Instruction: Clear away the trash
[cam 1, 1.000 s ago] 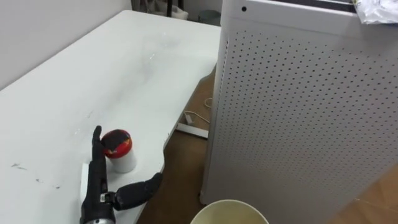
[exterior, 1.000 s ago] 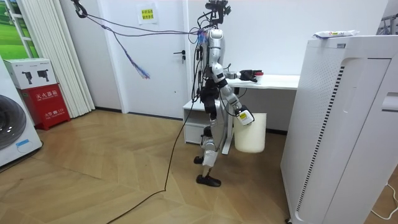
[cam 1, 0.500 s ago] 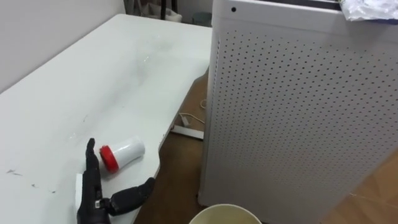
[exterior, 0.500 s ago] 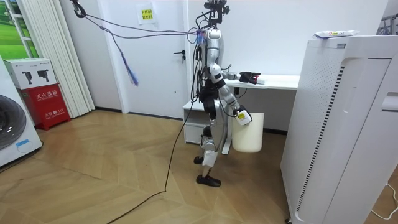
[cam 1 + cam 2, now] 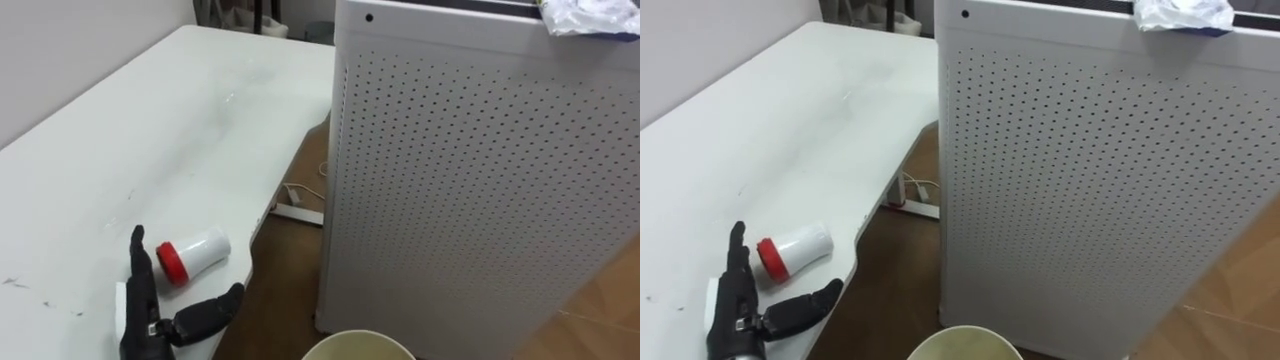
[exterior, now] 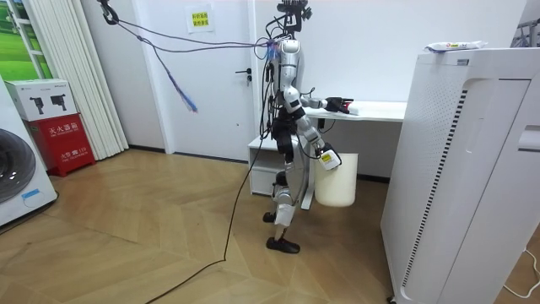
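Note:
A small white bottle with a red cap [image 5: 195, 255] lies on its side on the white table [image 5: 150, 130], close to the table's near edge, its cap pointing towards me. My left hand [image 5: 140, 318] rests just beside the cap, fingers straight and thumb spread, holding nothing. In the room view I stand at the table's end with the left hand [image 6: 337, 104] stretched over the tabletop. My right hand [image 6: 327, 158] hangs low next to a cream bin [image 6: 337, 179]. The bin's rim [image 5: 355, 343] appears below me.
A tall white perforated cabinet [image 5: 480, 170] stands on the right, close to the table's edge, with a crumpled wrapper [image 5: 590, 15] on top. The table's white foot rests on the wooden floor in the narrow gap between table and cabinet.
The bottle stood upright against my left fingers a second ago; it now lies on its side. The hand sits slightly lower in the view.

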Available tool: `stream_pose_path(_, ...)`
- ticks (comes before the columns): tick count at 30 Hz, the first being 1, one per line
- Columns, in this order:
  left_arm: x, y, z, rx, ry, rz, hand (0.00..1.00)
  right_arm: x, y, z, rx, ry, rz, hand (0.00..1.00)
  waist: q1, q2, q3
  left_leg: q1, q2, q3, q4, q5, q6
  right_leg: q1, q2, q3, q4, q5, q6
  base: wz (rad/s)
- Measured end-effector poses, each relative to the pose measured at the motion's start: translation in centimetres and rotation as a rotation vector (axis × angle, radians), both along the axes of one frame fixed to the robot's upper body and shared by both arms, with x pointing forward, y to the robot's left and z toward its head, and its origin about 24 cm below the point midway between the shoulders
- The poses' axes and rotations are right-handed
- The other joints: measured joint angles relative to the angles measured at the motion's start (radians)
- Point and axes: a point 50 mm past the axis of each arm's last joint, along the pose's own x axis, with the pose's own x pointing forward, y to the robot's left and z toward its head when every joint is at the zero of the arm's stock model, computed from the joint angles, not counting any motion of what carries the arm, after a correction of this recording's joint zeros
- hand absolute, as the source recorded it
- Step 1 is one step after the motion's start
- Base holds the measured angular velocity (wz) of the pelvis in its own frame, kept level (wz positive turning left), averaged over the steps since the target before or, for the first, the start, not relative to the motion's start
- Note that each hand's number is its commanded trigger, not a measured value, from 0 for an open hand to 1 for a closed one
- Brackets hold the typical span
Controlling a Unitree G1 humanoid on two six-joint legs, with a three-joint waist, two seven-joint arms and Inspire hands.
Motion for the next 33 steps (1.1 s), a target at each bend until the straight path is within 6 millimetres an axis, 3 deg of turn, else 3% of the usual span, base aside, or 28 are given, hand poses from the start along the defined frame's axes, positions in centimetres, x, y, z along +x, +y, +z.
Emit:
stream_pose_path(10, 0.1, 0.2, 0.0, 0.013, 0.0, 0.009, 0.0, -0.3, 0.0, -0.1, -0.003, 0.007, 0.001, 1.0, -0.008, -0.002, 0.0001, -0.001, 0.001, 0.003, 0.0, 0.0, 0.0, -0.003, 0.001, 0.003, 0.002, 0.001, -0.001, 0.0)
stream_pose_path(25, 2.1, 1.1, 0.4, 0.043, 0.015, 0.058, 0.0, -0.9, -0.5, -0.2, -0.005, 0.021, -0.002, 1.0, -0.017, 0.011, 0.0026, -0.005, 0.004, 0.02, -0.002, 0.001, -0.001, -0.018, 0.005, 0.02, 0.004, 0.005, -0.005, -0.03)
stream_pose_path(33, 3.2, 1.3, 0.6, 0.06, 0.008, 0.112, 0.0, -1.0, -0.3, -0.3, 0.001, 0.024, 0.003, 1.0, -0.059, 0.008, 0.0044, -0.006, 0.004, 0.034, -0.004, 0.001, -0.001, -0.021, 0.005, 0.027, -0.001, 0.006, -0.003, -0.03)
